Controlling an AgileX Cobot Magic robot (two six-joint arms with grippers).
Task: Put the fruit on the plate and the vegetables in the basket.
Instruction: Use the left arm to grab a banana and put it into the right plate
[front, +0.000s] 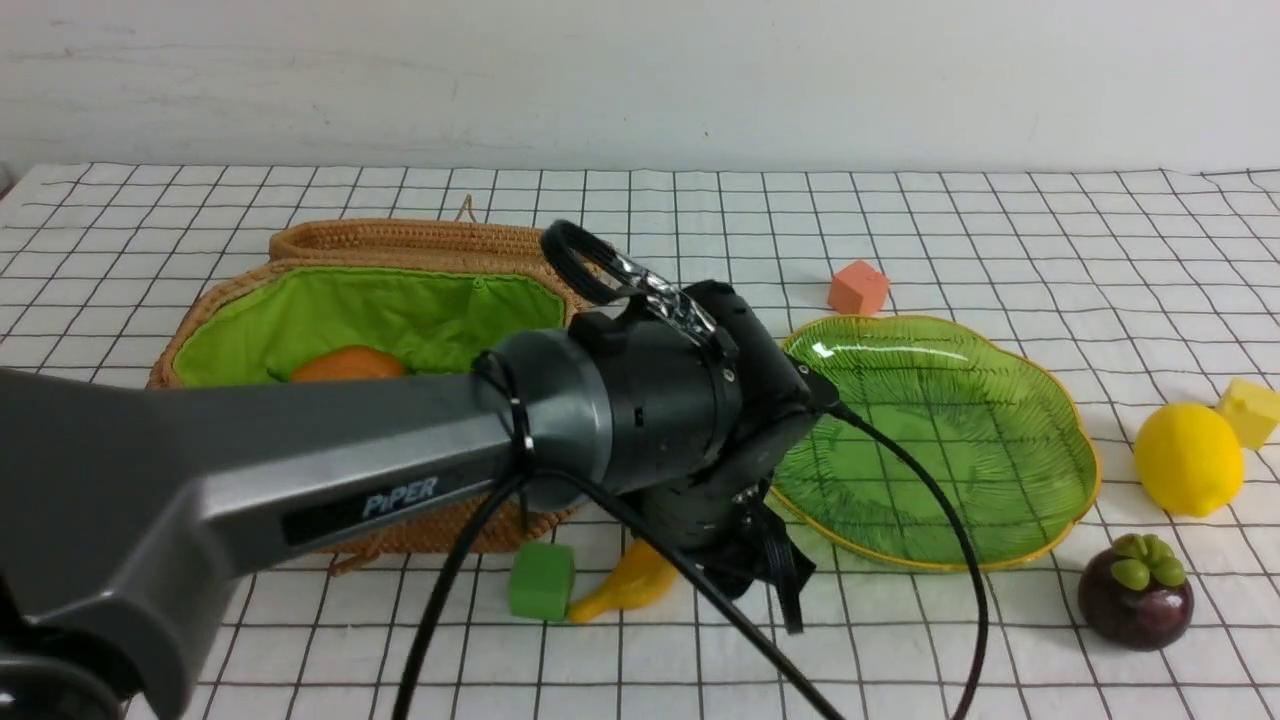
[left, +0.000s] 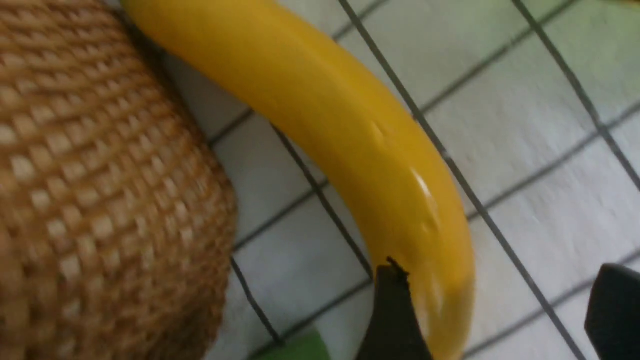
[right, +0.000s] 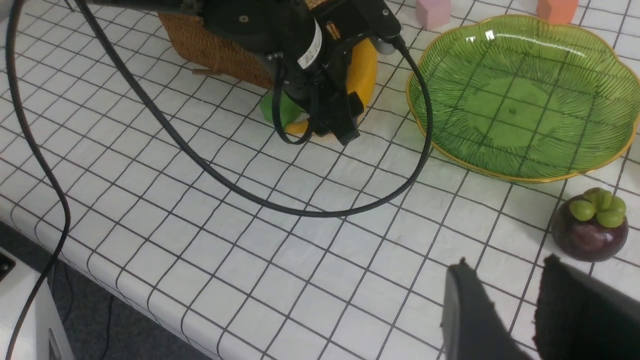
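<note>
Front: we are holding the left gripper over the banana beside the basket, near the table's front edge. Left wrist: open jaws are straddling its end crosswise, gripping nothing. Right wrist: right gripper, part-open, empty, farther off.

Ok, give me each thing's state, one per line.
basket, open, orange vegetable inside
plate, empty
banana, lying on cloth beside basket
lemon, on cloth
mangosteen, upright on cloth
left gripper, open at banana
right gripper, open, empty
</note>
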